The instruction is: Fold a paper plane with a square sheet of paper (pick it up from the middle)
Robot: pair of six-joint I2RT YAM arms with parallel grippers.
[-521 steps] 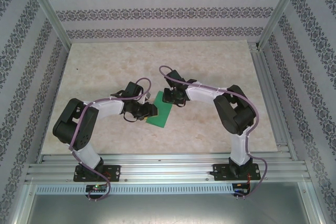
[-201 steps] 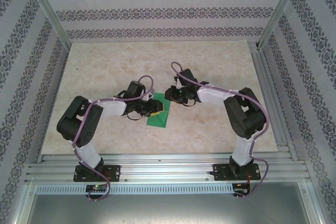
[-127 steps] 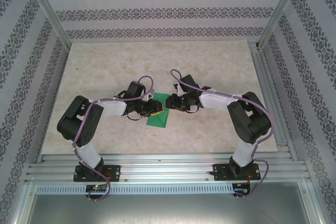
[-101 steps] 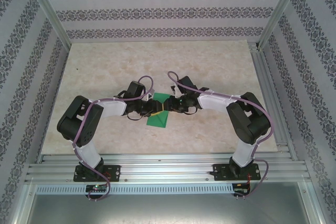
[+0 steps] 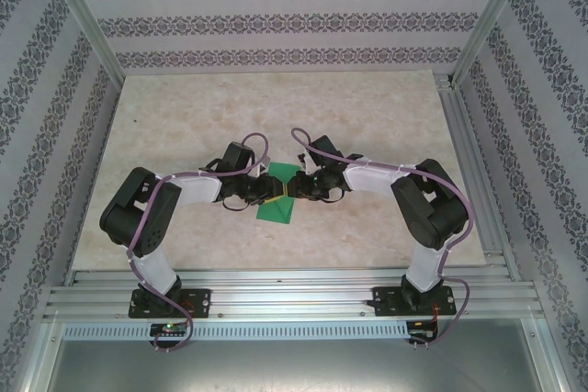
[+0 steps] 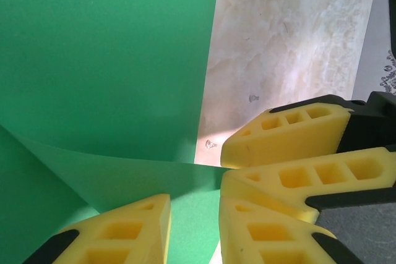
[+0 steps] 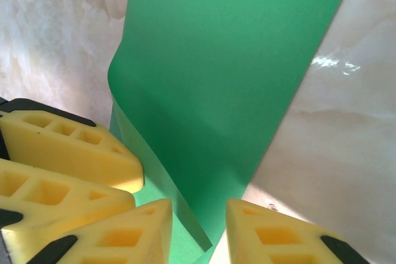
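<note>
Top view: left claw (image 5: 274, 192) and right claw (image 5: 297, 188) meet tip to tip over the square sheet of paper (image 5: 276, 212), mid-bench (image 5: 184, 117), its long axis running near to far

Left wrist: left claw's jaws stand narrowly parted, a raised flap's edge between them

Right wrist: right claw likewise narrow, flap edge in the gap

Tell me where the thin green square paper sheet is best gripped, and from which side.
Grip the thin green paper sheet by its raised curling flap near the middle, coming side-on. That flap stands off the marble tabletop, while the flat part offers no edge.
</note>
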